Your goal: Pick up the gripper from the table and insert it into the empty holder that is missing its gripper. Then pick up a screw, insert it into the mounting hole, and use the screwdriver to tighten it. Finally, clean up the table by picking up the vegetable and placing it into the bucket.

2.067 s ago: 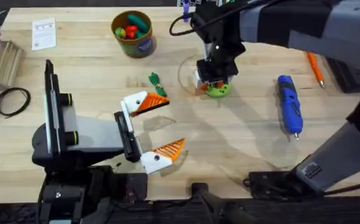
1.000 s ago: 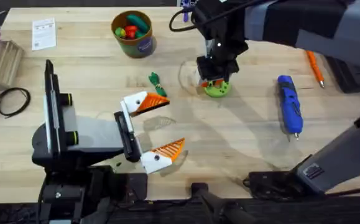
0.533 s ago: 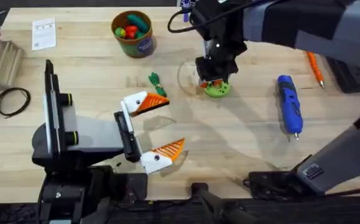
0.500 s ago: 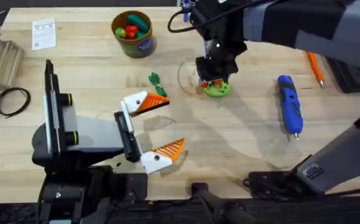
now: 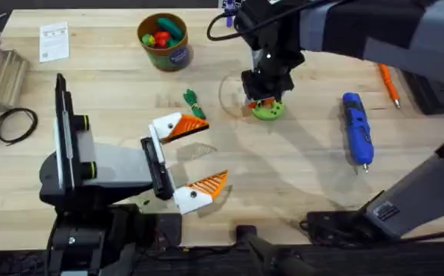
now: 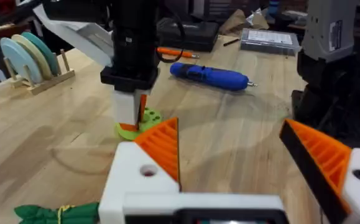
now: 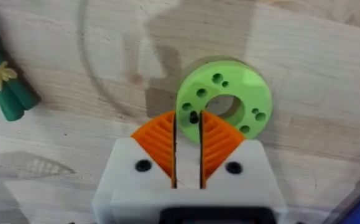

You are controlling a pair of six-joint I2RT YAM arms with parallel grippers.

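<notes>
Since your right gripper (image 7: pixel 188 123) is still open around what looks like a tiny dark screw (image 7: pixel 194 116) right over the lime-green disc (image 7: pixel 245 93), a shallow grip could let it slip out when you lift. The left gripper (image 5: pixel 215 153) sits wide apart and empty. The vegetable (image 5: pixel 193 103) lies near the disc, so watch that side. The bucket (image 5: pixel 164 40) and blue screwdriver (image 5: pixel 357 128) are well apart, with plenty of bare table (image 5: pixel 298 176) between.

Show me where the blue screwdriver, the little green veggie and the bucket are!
screwdriver (image 5: pixel 357 129): overhead view, middle of its blue body.
vegetable (image 5: pixel 194 103): overhead view, on its green leafy part.
bucket (image 5: pixel 177 54): overhead view, on its brown wall by the teal label.
</notes>
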